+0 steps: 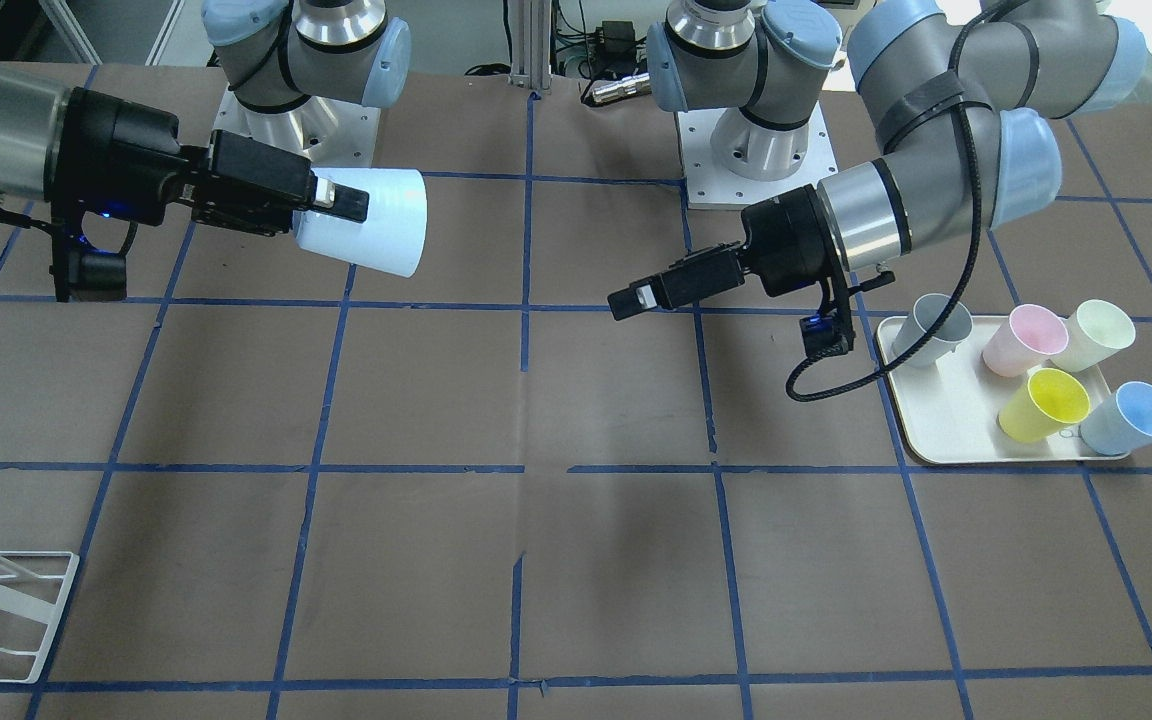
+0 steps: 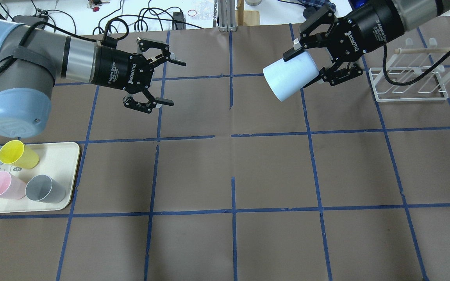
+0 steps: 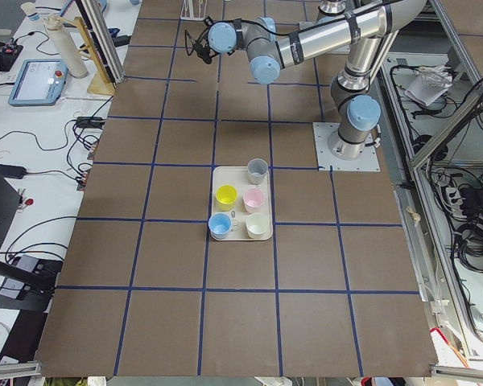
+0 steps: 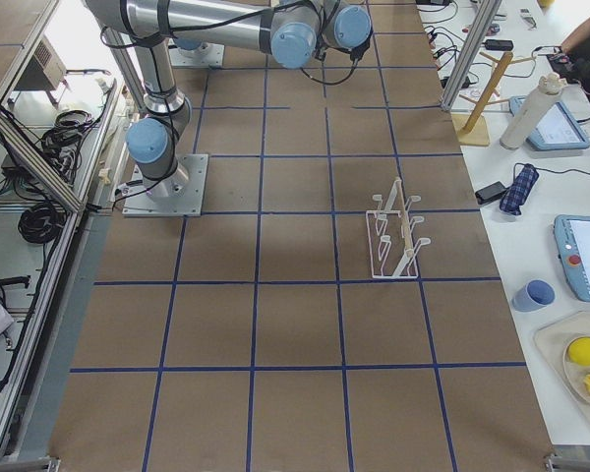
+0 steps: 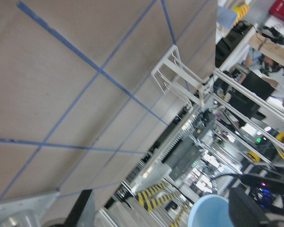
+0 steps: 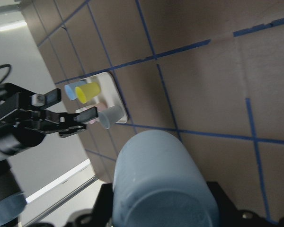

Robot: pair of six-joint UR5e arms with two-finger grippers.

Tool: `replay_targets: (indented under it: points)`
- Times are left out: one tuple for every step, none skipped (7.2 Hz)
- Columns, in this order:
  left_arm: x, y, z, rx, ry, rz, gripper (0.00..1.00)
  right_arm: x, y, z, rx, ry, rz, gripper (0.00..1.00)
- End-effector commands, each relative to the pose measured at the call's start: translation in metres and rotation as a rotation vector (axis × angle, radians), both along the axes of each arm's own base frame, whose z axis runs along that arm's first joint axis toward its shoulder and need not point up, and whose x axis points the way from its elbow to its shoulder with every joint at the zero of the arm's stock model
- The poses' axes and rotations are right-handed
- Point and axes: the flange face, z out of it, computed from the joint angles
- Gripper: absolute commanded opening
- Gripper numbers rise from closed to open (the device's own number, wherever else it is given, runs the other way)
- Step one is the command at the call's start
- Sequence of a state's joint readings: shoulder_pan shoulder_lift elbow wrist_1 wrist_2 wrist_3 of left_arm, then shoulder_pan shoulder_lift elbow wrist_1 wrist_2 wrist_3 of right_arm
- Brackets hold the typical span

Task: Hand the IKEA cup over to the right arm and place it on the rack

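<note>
We see the right gripper (image 2: 309, 63) clamped on the IKEA cup (image 2: 289, 78), a pale blue, handle-less tapered tumbler held sideways above the table, base toward the palm and wider rim outward. The rack (image 2: 410, 99) stands near, behind its wrist. The left gripper (image 2: 173, 83), spread wide and empty, faces it, well apart.

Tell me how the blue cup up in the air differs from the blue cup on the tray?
The IKEA cup is held in the air, clamped in the right gripper. The second blue cup sits free on the cream tray. The IKEA cup lies on its side, with its rim pointing away from the gripper, while the second blue cup stands rim up. Both look the same pale blue, tapered and without a handle.
</note>
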State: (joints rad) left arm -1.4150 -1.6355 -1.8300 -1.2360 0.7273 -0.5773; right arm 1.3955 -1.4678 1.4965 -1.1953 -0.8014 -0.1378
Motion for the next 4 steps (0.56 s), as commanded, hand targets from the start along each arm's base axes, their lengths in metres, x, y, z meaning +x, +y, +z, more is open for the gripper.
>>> replay_targets:
  points:
    - [0.016,-0.007,0.014,-0.063,-0.333,-0.036,1.0,0.012,-0.012,0.0,-0.184,0.372,0.101,0.43]
    - [0.027,-0.003,0.013,-0.092,-0.486,-0.101,1.0,0.006,-0.023,0.004,-0.275,0.469,0.099,0.35]
    - [0.041,0.005,0.014,-0.106,-0.645,-0.22,1.0,-0.005,-0.041,-0.006,-0.329,0.566,0.108,0.33]
    - [0.054,0.012,0.026,-0.124,-0.791,-0.348,1.0,-0.016,-0.055,-0.022,-0.343,0.675,0.141,0.26]
